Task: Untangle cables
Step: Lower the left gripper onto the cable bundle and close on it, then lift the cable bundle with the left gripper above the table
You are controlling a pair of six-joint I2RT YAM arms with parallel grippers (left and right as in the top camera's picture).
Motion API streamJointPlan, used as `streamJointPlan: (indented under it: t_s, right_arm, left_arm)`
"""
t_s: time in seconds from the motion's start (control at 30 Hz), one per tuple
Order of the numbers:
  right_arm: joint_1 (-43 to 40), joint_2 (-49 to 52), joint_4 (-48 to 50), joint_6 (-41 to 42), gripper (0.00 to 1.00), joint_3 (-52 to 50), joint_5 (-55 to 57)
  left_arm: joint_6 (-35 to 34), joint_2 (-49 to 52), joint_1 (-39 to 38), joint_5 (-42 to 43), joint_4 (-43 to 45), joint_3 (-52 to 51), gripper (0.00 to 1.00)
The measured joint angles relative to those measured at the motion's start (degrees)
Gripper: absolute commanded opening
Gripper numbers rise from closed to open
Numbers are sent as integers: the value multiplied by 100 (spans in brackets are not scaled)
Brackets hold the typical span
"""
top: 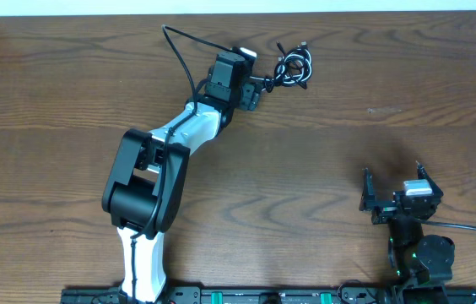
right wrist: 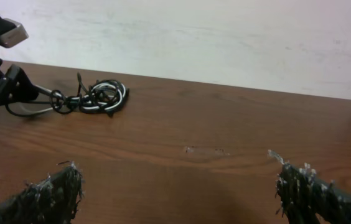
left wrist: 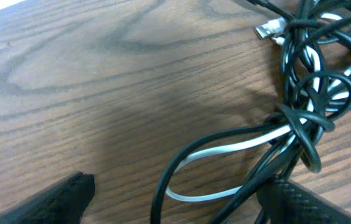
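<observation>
The cables (top: 293,67) lie as a small black and white knot near the table's far edge. In the left wrist view the cables (left wrist: 300,106) are knotted at the right, with a black and a white loop reaching down between my fingers. My left gripper (left wrist: 178,199) is open, its fingers on either side of those loops; it shows in the overhead view (top: 263,83) just left of the knot. My right gripper (right wrist: 178,193) is open and empty, far from the knot, near the front right (top: 394,194). The right wrist view shows the cables (right wrist: 98,96) at the far left.
A thick black wire (top: 179,55) arcs off the left arm toward the far edge. The table's far edge meets a white wall (right wrist: 225,37). The arm bases stand along the front edge (top: 246,295).
</observation>
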Motion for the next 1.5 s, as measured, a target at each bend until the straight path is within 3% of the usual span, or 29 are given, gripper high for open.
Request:
streamJointPlan:
  t_s: [0.2, 0.33, 0.73, 1.1, 1.3, 1.5]
  right_arm:
    - [0, 0, 0, 0, 99, 0, 0]
    - [0, 0, 0, 0, 99, 0, 0]
    - [0, 0, 0, 0, 99, 0, 0]
    - [0, 2, 0, 0, 99, 0, 0]
    - [0, 4, 0, 0, 99, 0, 0]
    - [0, 4, 0, 0, 99, 0, 0]
  left_arm:
    - [-22, 4, -2, 378, -348, 7, 60]
    - [-22, 4, 0, 450, -651, 11, 8]
    - [-20, -149, 0, 470, -960, 7, 7]
    - [22, -3797, 2, 544, -1676, 0, 7]
    - [48, -4780, 0, 549, -1788, 0, 8]
    - [109, -5134, 0, 549, -1947, 0, 7]
